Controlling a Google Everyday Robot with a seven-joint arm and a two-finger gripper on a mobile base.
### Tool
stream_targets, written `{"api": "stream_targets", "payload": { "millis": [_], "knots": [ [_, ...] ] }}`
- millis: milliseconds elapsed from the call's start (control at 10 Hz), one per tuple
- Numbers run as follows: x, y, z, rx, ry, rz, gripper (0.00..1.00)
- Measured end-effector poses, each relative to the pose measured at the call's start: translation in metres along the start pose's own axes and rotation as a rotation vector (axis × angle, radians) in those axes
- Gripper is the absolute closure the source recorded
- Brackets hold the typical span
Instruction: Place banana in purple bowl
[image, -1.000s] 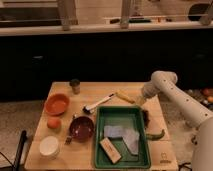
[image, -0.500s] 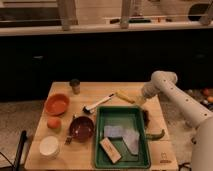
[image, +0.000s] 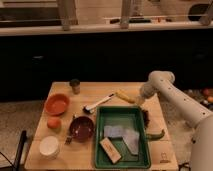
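Our gripper (image: 139, 100) hovers at the banana (image: 125, 96), which lies just left of the jaws, long axis running on leftward and slightly back; open or closed, we cannot tell. The purple bowl (image: 81, 128) sits well off to the jaws' left, nearer us, and our arm reaches in from the right, wrist angled down.

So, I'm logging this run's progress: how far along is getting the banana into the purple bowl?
Done: nothing yet; the banana lies on the table, apart from the purple bowl. In hand: the gripper sits low beside the banana. Left: grasp it, carry it over and release it in the bowl.
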Motion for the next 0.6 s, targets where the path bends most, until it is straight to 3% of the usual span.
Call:
{"api": "stream_targets", "payload": {
  "millis": [600],
  "knots": [
    [-0.018, 0.001, 0.003, -0.017, 0.013, -0.068, 0.20]
  ]
}}
